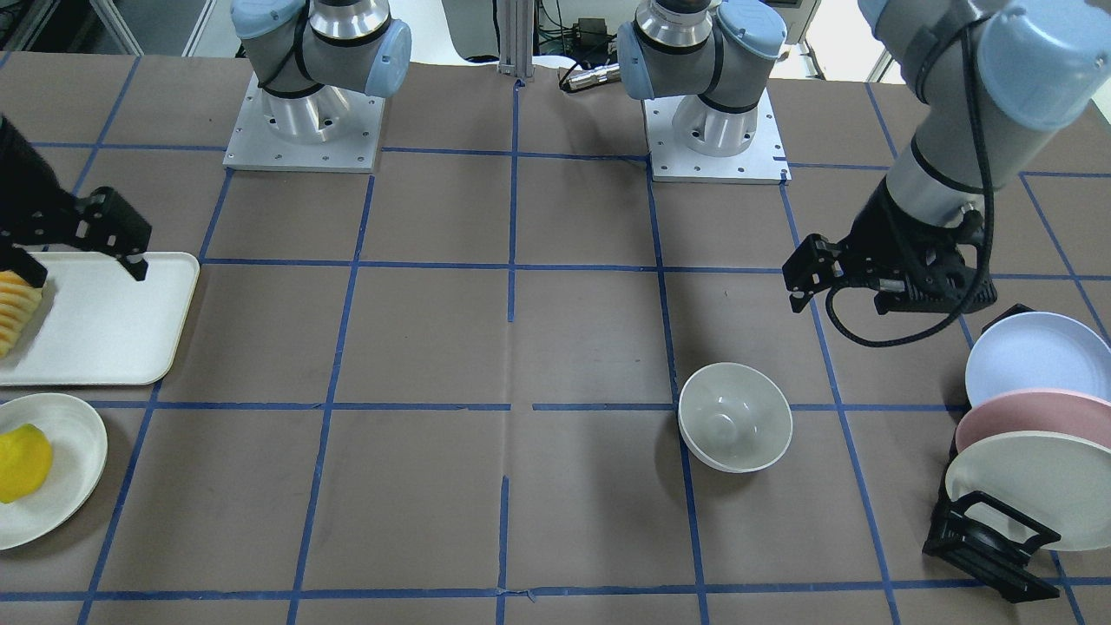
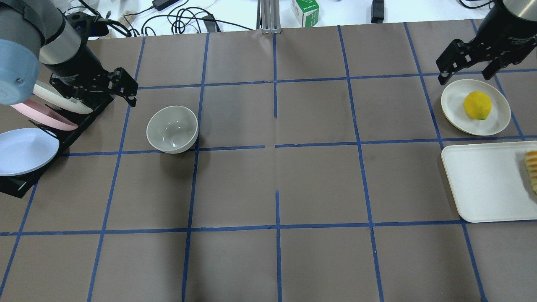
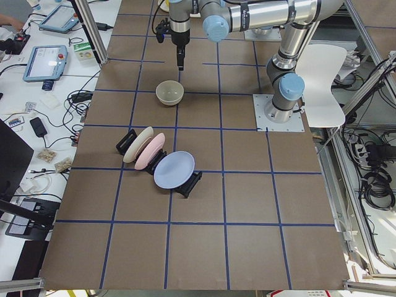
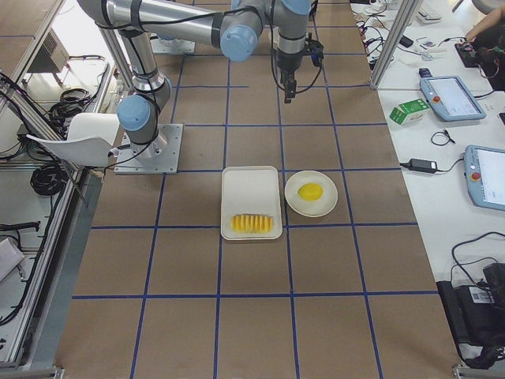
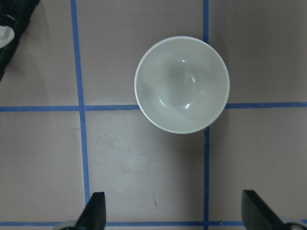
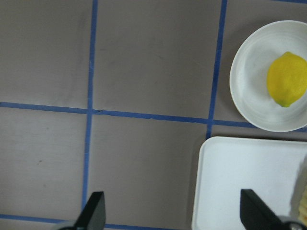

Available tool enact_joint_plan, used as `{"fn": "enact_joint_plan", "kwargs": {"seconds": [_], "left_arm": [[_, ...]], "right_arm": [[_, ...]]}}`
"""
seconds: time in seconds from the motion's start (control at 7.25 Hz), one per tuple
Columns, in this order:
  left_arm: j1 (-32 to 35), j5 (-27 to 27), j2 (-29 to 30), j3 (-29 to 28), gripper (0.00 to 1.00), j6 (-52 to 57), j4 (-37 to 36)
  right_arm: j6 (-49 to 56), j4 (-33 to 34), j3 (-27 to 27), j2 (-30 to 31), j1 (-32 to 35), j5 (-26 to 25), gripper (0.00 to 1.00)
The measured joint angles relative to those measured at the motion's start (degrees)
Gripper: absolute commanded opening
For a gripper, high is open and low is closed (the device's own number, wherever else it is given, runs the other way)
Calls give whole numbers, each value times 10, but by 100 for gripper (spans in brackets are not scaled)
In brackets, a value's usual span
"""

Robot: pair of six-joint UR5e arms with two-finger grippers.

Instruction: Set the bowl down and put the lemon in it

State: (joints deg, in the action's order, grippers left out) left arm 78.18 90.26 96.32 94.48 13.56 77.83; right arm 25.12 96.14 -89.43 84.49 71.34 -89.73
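The off-white bowl point(image 2: 172, 129) stands upright and empty on the brown table, and it also shows in the front view point(image 1: 735, 417) and the left wrist view point(image 5: 182, 84). My left gripper point(image 5: 175, 213) is open and empty, raised above the table between the bowl and the plate rack point(image 2: 94, 94). The yellow lemon point(image 2: 477, 105) lies on a shallow off-white plate point(image 2: 455, 105) at the far right, seen too in the right wrist view point(image 6: 287, 79). My right gripper point(image 2: 465, 77) is open and empty, raised near that plate's far edge.
A white tray point(image 2: 482, 184) with a row of sliced food point(image 2: 532, 170) lies beside the lemon's plate. A black rack with pastel plates point(image 2: 25, 151) stands at the left edge, close to my left arm. Blue tape lines grid the table.
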Motion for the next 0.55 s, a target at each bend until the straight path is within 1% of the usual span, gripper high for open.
{"fn": "enact_joint_plan", "kwargs": {"seconds": [0.28,0.55], "left_arm": [[-12,-6,60,0,100,29,-57],[-13,-17,114,2,100,42,-103]], "right_arm": [[90,68,4,-61,-75,-16,100],[137,121,-1,-123,-110,-15,97]]}}
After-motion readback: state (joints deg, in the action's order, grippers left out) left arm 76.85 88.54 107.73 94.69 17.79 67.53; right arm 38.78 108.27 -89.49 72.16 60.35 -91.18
